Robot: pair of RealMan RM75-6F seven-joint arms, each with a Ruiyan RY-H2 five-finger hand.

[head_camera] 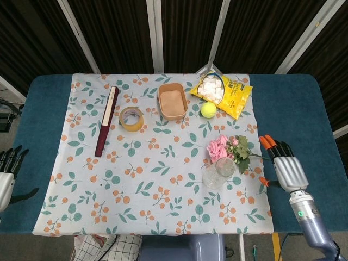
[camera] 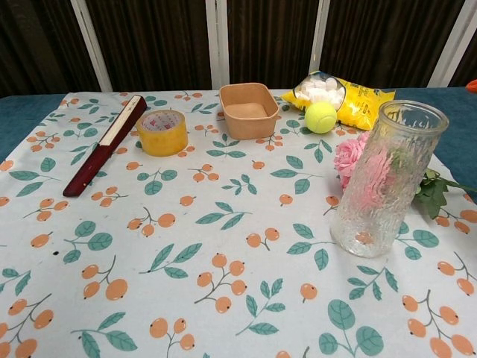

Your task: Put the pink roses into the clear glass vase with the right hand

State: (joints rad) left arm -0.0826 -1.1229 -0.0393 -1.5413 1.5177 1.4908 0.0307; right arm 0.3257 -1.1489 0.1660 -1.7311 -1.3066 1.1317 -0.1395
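Robot hands were seen at both lower corners of the head view. The right robot hand (head_camera: 286,169) was held over the blue table (head_camera: 293,103) at about 4 o'clock, just beside the cloth's edge, with its orange-tipped fingers (head_camera: 267,142) spread and nothing held; only an orange tip (camera: 472,86) was caught in the chest view. The left robot hand (head_camera: 6,176) was seen at about 8 o'clock, at the frame edge, fingers apart and empty.

The table was covered across its middle by a floral tablecloth (head_camera: 157,185). A yellow marshmallow bag (head_camera: 224,94) was laid at about 1 o'clock. A dark red folded fan (head_camera: 106,120) was laid lengthwise at about 10 o'clock. A tan bowl (head_camera: 173,101) was placed at 12 o'clock. The clear glass vase (camera: 387,179) was stood upright at about 4 o'clock of the cloth's centre, empty. The pink roses (head_camera: 219,147) were laid flat on the cloth, just behind the vase at its 12 o'clock, with green leaves (head_camera: 242,152) and a stem pointed towards the right robot hand. A tape roll (head_camera: 131,118) was set between the fan and the bowl. A tennis ball (head_camera: 208,110) was rested just beside the bag.
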